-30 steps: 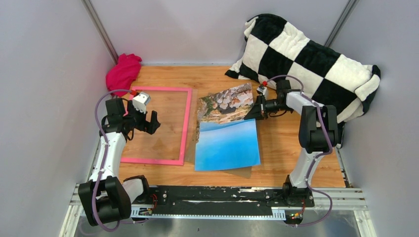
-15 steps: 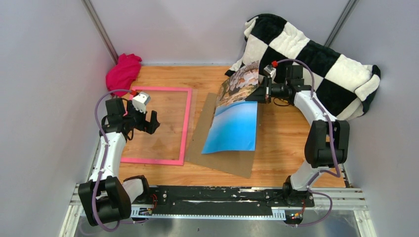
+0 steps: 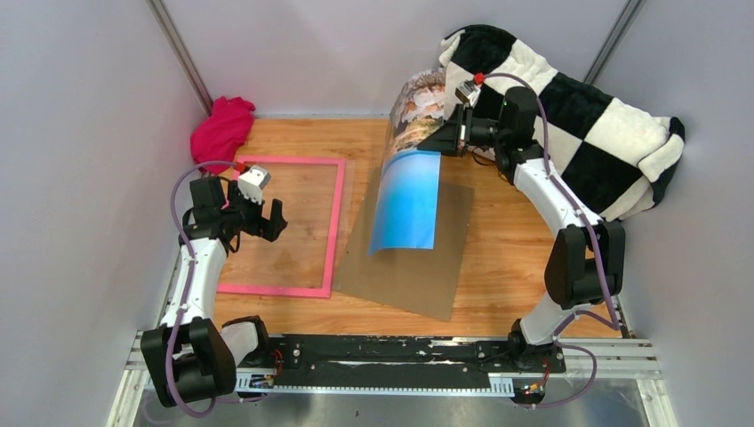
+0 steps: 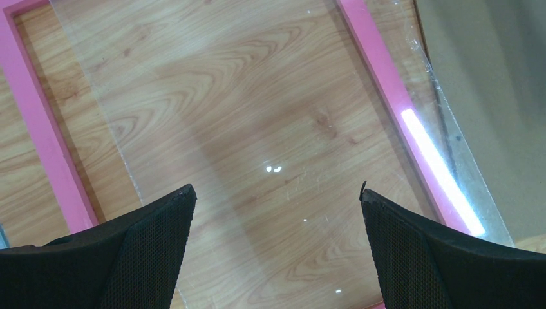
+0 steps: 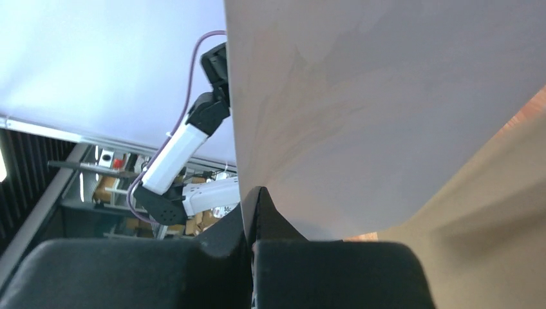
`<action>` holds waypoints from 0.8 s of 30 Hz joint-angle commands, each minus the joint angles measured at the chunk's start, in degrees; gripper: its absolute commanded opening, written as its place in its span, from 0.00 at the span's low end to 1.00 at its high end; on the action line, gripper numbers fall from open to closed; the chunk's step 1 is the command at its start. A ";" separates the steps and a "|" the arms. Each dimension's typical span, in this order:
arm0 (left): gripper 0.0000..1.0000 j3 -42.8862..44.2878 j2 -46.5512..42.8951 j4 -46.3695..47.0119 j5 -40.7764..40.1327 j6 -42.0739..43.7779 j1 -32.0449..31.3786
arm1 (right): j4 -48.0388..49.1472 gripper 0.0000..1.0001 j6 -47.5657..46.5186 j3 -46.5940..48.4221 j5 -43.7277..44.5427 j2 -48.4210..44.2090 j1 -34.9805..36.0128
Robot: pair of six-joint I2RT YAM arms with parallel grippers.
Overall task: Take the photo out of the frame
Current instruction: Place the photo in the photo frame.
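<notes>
The photo (image 3: 405, 200) is out of the frame and hangs up over the middle of the table, bowed into a tall curve: pale rocky shore at the top, bright blue sea below, with its plain pale back showing in the right wrist view. The right gripper (image 3: 439, 142) is pressed together on the photo's right edge, about where rock meets water. The photo's near edge seems to rest on a brown cardboard sheet (image 3: 418, 276) lying flat and slightly askew, while its far end stands up beside the black-and-white checkered pillow (image 3: 569, 107). The frame (image 3: 336, 213) lies flat on the left, its thin pink border around bare wood grain, and a clear sheet (image 4: 257, 96) sits skewed across it, overhanging the right rail toward the cardboard. The left gripper (image 4: 277, 193) hovers over the frame's middle, spread wide and holding nothing. Bare wood shows right of the cardboard, up to the right arm. A magenta cloth (image 3: 222, 129) is bunched in the far left corner. The table (image 3: 516, 258) is warm wood laminate, boxed in by pale grey walls.
</notes>
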 commanded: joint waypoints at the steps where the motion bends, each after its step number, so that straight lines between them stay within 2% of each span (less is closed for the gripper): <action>1: 1.00 -0.69 -0.83 0.50 -0.48 0.60 0.42 | 13.81 0.00 12.13 4.65 0.86 -0.20 3.99; 4: 1.00 -0.77 -0.89 0.64 -0.56 0.67 0.45 | 21.79 0.00 18.44 4.22 1.67 -0.28 5.36; 8: 1.00 -0.80 -0.69 0.75 -0.50 0.68 0.45 | 24.03 0.00 18.38 2.51 3.09 -0.35 7.06; 14: 1.00 -0.80 -1.05 0.76 -0.56 0.67 0.44 | 14.40 0.00 6.71 -2.94 7.70 4.29 7.51; 18: 1.00 -0.80 -1.20 0.75 -0.51 0.72 0.45 | 11.69 0.00 0.83 -7.97 11.08 10.99 7.46; 24: 1.00 -0.87 -1.15 0.72 -0.50 0.83 0.45 | 3.97 0.00 -9.11 -10.63 13.23 19.87 7.70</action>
